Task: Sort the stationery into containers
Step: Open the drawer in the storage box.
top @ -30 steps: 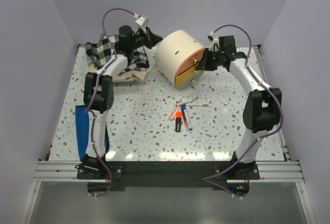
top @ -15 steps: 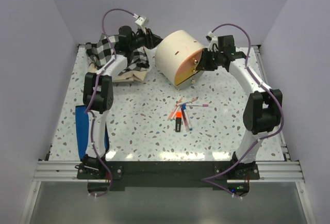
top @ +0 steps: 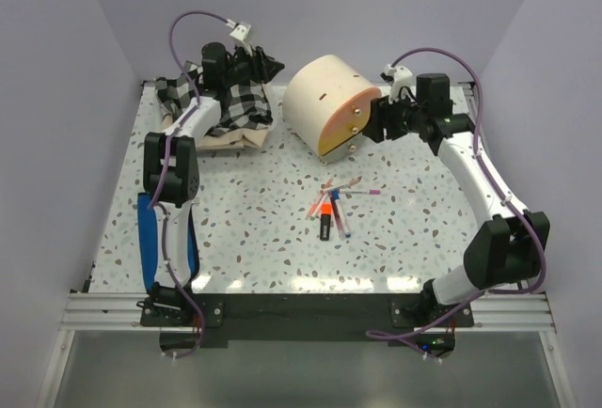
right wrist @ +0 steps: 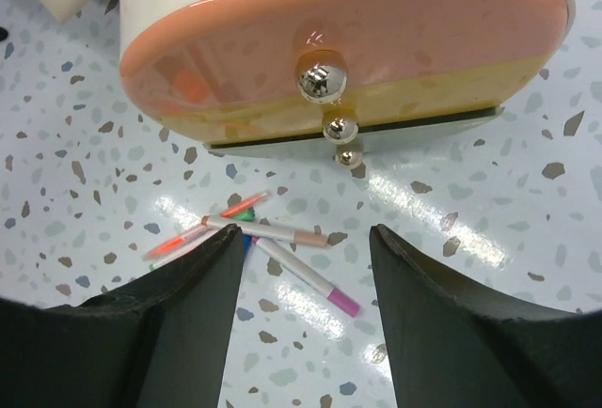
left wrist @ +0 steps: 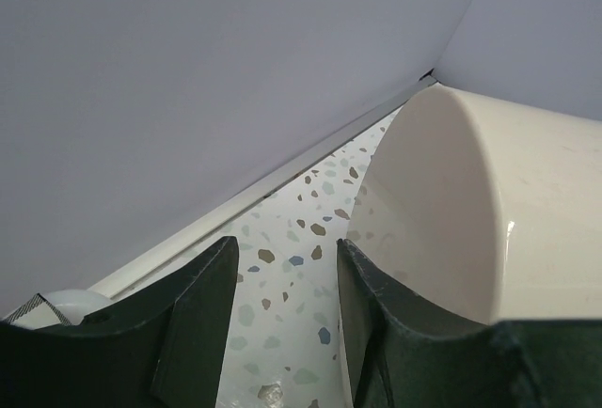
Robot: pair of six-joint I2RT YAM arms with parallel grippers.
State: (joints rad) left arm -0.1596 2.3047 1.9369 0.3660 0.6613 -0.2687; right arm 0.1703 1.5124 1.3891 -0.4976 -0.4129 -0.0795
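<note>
We flank the cabinet (top: 324, 98) at the desk's (top: 245, 229) twelve o'clock, left fingers (left wrist: 193, 333) and right fingers (right wrist: 179, 333) spread empty, apparently to brace it and open a drawer (right wrist: 348, 41) for pens (top: 331, 206) at its six o'clock.

glossy orange drawer fronts (right wrist: 395, 23) and shiny metallic knobs (right wrist: 322, 80) on the smooth cabinet (top: 315, 98); polished speckled table (right wrist: 470, 267).

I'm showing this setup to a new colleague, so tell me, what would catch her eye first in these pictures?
First, the big cream drum-shaped cabinet with orange drawer fronts and gold knobs, at the back centre of the speckled table, with an arm reaching in on each side. Next, the little heap of stationery at mid-table, and the black-and-white checked cloth at the back left.
</note>
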